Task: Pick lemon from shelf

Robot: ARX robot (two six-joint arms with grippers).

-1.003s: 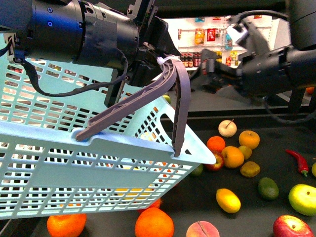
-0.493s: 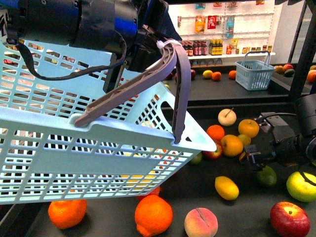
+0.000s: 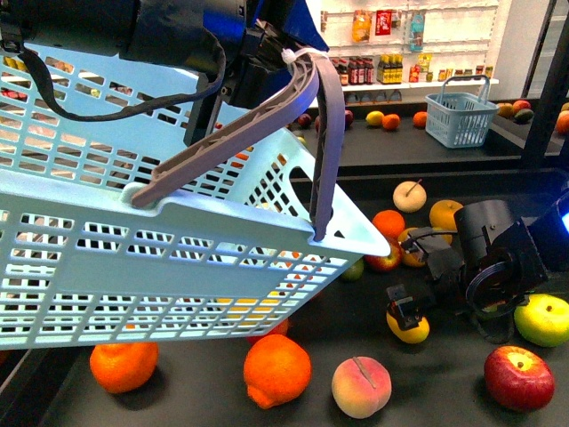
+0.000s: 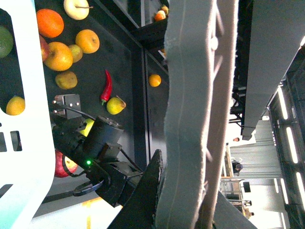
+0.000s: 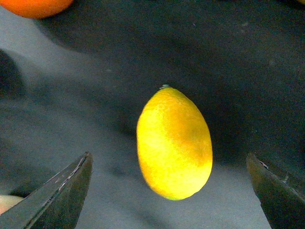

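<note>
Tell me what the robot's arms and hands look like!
Both arms are black and chunky. The left arm is a fat round tube with a blue patch and a loose black cable. The right arm has a drum-shaped wrist, thin cables, and a hand with dark pointed fingers.

From here, the right gripper [image 5: 167,157] has its jaws spread wide on either side of the lemon [image 5: 174,143], with bare shelf [image 3: 444,391] deck in both gaps. The peach [image 3: 361,386] crowds in near the front edge, the red apple [image 3: 518,377] sits further off, and the basket [image 3: 178,258] overhangs the deck's left half, blocking that side
</note>
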